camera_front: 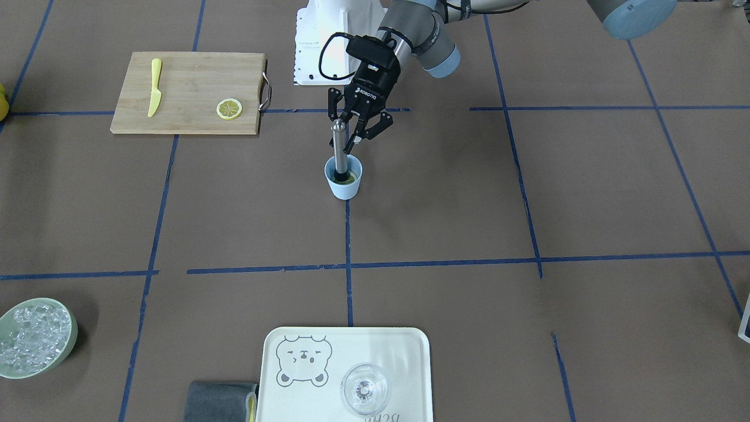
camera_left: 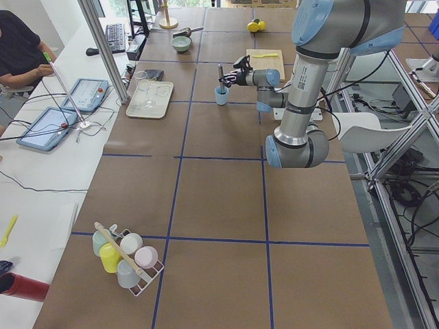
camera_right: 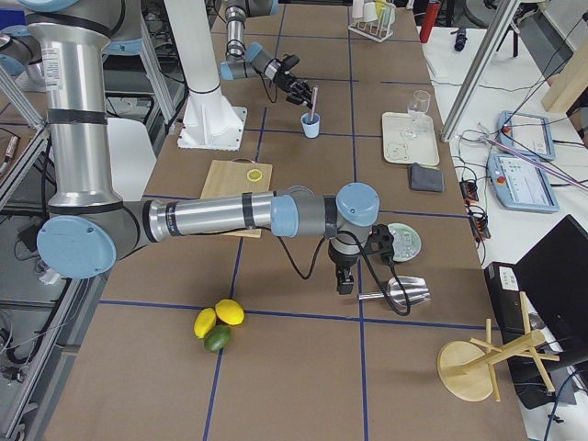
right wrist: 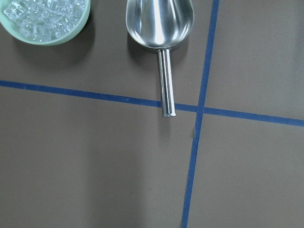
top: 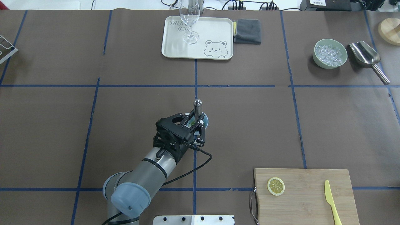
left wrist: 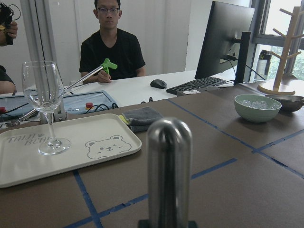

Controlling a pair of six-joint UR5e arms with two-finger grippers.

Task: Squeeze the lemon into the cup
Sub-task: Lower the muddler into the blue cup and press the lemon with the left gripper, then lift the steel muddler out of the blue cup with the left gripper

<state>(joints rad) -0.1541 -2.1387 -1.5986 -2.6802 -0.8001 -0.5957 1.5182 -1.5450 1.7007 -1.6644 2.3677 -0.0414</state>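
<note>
Overhead exterior shows the left gripper [top: 194, 128] closed on the muddler [top: 197, 107] standing in the cup [camera_front: 344, 186]; for the right gripper [camera_right: 343, 278] I cannot tell.

Table cover [camera_front: 527, 205]: brown paper, matt; blue tape [camera_front: 445, 264] lines.
Board [camera_front: 187, 88], upper left: pale wood, smooth.
Knife [camera_front: 154, 87]: yellow plastic.
Rod [camera_front: 338, 149]: smooth metal, dull sheen.
Cup [camera_front: 344, 186]: light-blue, matt.
Tray [top: 215, 28]: cream, matt.
Glass [top: 189, 18]: clear, glossy.
Cloth [top: 247, 31]: grey fabric.
Scoop [right wrist: 159, 21]: polished metal.

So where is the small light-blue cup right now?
In the front-facing view the small light-blue tapered cup stands mid-table on a blue tape line, a steel rod standing in it, just below the left tool.
</note>
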